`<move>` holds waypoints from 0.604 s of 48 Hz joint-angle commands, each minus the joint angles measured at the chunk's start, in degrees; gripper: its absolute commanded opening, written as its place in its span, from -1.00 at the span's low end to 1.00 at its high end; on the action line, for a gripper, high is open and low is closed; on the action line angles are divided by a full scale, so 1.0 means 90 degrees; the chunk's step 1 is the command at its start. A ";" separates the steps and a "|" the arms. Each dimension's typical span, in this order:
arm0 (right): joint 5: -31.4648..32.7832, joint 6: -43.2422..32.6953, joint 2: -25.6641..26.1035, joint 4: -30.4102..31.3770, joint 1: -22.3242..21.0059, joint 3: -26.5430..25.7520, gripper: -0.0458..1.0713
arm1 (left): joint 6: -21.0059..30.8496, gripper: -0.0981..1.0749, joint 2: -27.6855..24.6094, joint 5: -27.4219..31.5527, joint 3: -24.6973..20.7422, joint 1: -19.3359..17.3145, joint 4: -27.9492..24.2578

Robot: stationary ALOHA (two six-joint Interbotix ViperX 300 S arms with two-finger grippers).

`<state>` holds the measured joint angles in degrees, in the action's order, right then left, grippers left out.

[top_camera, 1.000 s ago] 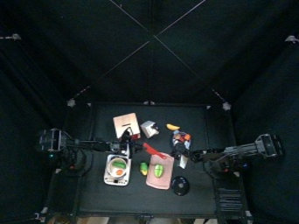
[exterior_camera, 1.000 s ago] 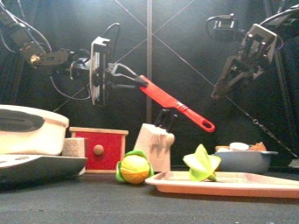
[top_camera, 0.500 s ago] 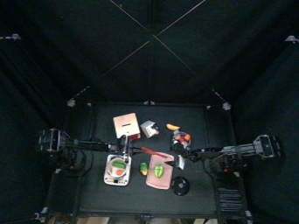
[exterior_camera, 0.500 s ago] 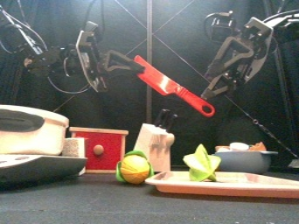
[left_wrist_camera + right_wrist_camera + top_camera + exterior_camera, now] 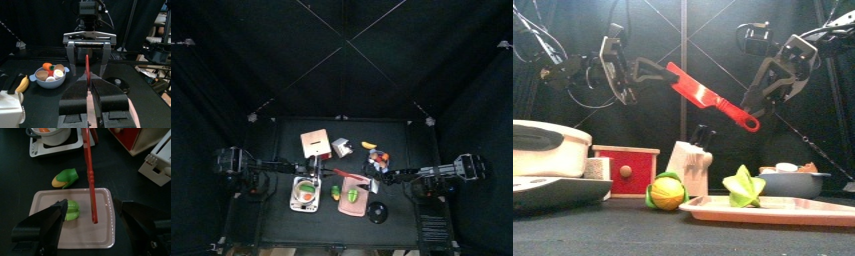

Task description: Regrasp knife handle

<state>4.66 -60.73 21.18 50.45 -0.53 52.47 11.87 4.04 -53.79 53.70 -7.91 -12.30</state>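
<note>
The red knife hangs in the air well above the table, slanting down from upper left to lower right in the front view. The left gripper is clamped on its broad end, and the slim knife handle juts free toward the right. The right gripper hangs at the handle's lower tip with its jaws spread wide; in the right wrist view the handle runs down between the two parted jaws, touching neither, with open room on both sides.

Below the knife sits the pink board, its raised rim clear all round, and a green vegetable piece rests near its middle. A second green and yellow piece lies on the black table just beyond the board. In the front view a red box and a white knife block stand behind the board's left end, and a bowl stands at the far right
</note>
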 commanded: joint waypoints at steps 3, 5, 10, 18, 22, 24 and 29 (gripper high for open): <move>-0.0029 0.0020 0.0068 0.0039 -0.0049 -0.0146 0.77 | -0.0010 -0.22 -0.0107 -0.0078 -0.0254 0.0029 -0.0010; -0.0029 0.0020 0.0068 0.0039 -0.0059 -0.0146 0.72 | -0.0010 -0.22 -0.0137 -0.0078 -0.0293 0.0039 -0.0010; -0.0029 0.0000 0.0059 0.0000 -0.0049 -0.0137 0.56 | -0.0010 -0.22 -0.0166 -0.0088 -0.0391 0.0059 -0.0020; -0.0039 0.0010 0.0010 -0.0020 -0.0049 -0.0127 0.44 | -0.0010 -0.22 -0.0156 -0.0107 -0.0430 0.0068 -0.0020; -0.0029 0.0010 -0.0020 -0.0020 -0.0059 -0.0137 0.41 | -0.0010 -0.22 -0.0166 -0.0107 -0.0420 0.0068 -0.0020; -0.0020 0.0010 -0.0020 0.0000 -0.0059 -0.0137 0.38 | -0.0010 -0.22 -0.0166 -0.0107 -0.0400 0.0078 -0.0020; -0.0029 0.0010 -0.0020 0.0000 -0.0059 -0.0146 0.28 | -0.0010 -0.22 -0.0166 -0.0117 -0.0381 0.0068 -0.0010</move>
<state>4.66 -60.64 20.48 50.36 -0.79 52.47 11.95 2.20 -54.23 51.15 -7.29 -12.39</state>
